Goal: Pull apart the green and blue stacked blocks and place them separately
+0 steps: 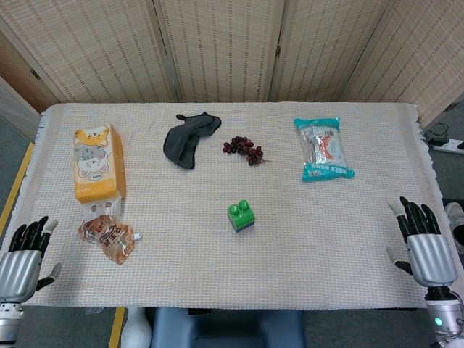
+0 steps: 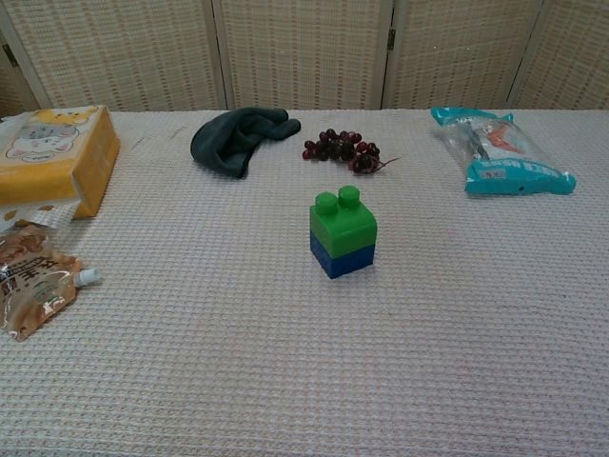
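A green block (image 1: 240,212) (image 2: 342,221) sits stacked on a blue block (image 1: 242,225) (image 2: 343,259) near the middle of the table, slightly toward the front. My left hand (image 1: 23,258) hovers at the front left corner, fingers spread, holding nothing. At the front right edge, my right hand (image 1: 423,243) is also spread and empty. Both hands are far from the blocks and appear only in the head view.
A yellow cat-print box (image 1: 98,163) (image 2: 52,157) and a brown snack pouch (image 1: 109,237) (image 2: 30,276) lie on the left. A dark cloth (image 1: 186,138) (image 2: 236,137) and grapes (image 1: 246,148) (image 2: 343,149) lie behind the blocks. A teal packet (image 1: 323,149) (image 2: 499,149) lies at the right rear.
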Controlling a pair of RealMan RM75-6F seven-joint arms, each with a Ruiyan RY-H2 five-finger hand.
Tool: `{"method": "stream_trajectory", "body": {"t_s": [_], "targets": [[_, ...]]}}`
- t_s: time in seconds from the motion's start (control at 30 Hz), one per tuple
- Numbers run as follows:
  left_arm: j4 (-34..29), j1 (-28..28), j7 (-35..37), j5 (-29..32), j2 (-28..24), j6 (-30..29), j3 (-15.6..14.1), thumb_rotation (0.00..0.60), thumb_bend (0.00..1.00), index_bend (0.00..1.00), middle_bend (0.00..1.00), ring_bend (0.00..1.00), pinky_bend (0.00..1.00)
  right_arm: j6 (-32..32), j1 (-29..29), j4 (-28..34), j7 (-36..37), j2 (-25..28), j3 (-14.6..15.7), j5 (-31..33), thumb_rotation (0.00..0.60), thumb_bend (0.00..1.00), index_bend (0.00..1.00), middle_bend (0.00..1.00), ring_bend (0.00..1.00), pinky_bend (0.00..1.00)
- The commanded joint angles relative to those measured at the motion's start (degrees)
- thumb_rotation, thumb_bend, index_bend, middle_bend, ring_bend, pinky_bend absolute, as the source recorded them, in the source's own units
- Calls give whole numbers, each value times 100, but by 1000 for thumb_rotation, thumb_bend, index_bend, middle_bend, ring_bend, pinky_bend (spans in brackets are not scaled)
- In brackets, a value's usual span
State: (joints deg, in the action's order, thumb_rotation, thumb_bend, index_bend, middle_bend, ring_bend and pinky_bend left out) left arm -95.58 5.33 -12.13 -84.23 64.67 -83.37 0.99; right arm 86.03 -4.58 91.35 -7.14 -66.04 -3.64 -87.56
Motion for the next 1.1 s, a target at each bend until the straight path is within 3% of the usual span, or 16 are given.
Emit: {"method": "stream_trajectory", "body": {"t_s": [0.03,0.3,0.4,0.47,0.53,0.73,0.9,1.0,1.1], "targets": [[4,17,77,-19,-16,72,-33,600,356,14,43,0,0,-19,-5,18,-9,-2,8,5,600,331,0,0,0,0],[112,183,392,-362,67,196,-80,600,355,31,57,0,0,178,129,26,-143,1,92,-93,600,330,0,0,0,0],[298,263,741,-659,205,207,-154,600,354,67,101,9,0,222,169,66,-101,38,139,-157,600,330,0,0,0,0],[326,319,1089,-713,292,284,-183,600,354,88,179,77,16,305,203,93,-100,66,153,-224,600,330,0,0,0,0],[157,432,1402,-675,277,501,-188,600,351,101,234,128,44,369,230,116,-91,94,156,-264,600,329,0,0,0,0],[-482,956,1577,-580,10,1118,33,600,275,135,252,115,27,397,217,87,162,179,141,-342,600,330,0,0,0,0],[-832,1270,1466,-40,69,1639,231,600,247,144,264,135,82,433,233,82,297,224,115,-331,600,330,0,0,0,0],[-1156,1504,1048,597,157,2042,401,600,234,73,255,123,61,368,205,52,347,228,111,-315,600,331,0,0,0,0],[-1388,1666,813,1106,458,2059,649,600,224,6,223,88,26,243,163,37,393,236,86,-214,600,330,0,0,0,0]]}}
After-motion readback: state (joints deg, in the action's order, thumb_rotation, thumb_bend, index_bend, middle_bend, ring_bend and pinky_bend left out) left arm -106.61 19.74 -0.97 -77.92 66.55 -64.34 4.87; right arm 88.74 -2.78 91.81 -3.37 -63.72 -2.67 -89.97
